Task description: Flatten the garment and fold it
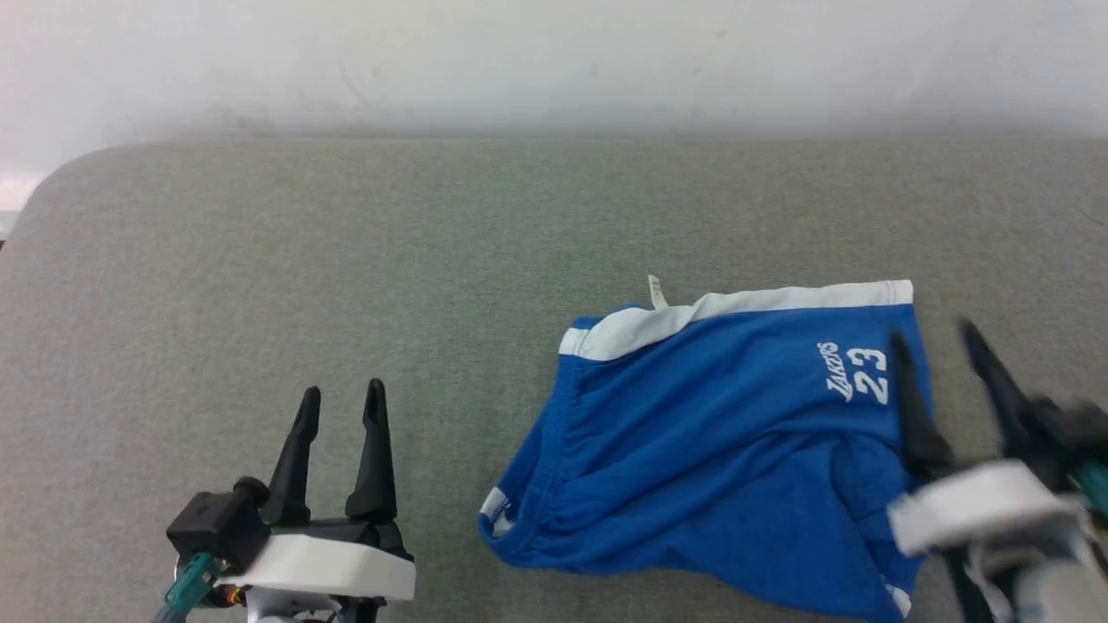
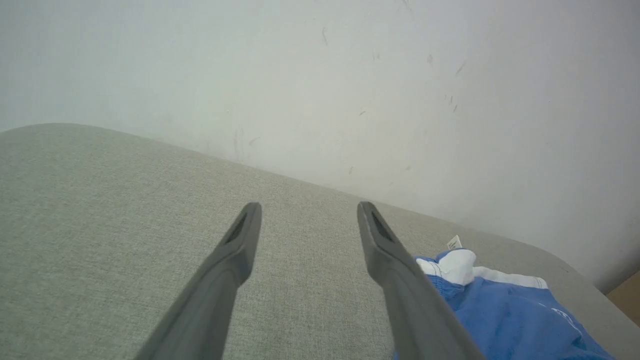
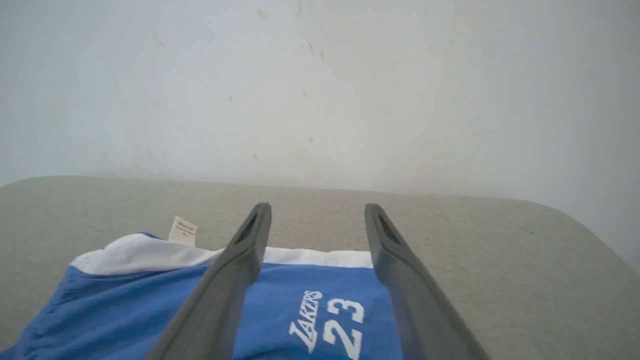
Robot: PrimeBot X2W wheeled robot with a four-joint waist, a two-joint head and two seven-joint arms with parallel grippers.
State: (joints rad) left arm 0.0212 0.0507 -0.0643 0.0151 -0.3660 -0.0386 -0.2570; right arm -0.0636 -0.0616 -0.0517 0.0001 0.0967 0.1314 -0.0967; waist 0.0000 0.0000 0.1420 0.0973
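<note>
Left gripper (image 1: pixel 344 388) and right gripper (image 1: pixel 932 333) each bear 2 black fingers (image 1: pixel 375 450) on white housings (image 1: pixel 329 567).

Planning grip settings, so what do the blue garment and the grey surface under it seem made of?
The garment: likely soft matte knit jersey; it lies in loose wrinkles. The grey surface: looks like woven upholstery fabric, matte; a fine weave texture shows.

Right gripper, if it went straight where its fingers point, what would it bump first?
Probably the grey table just past the garment, near the wall. The right gripper is open and seems to aim over the cloth, though depth is unclear.
</note>
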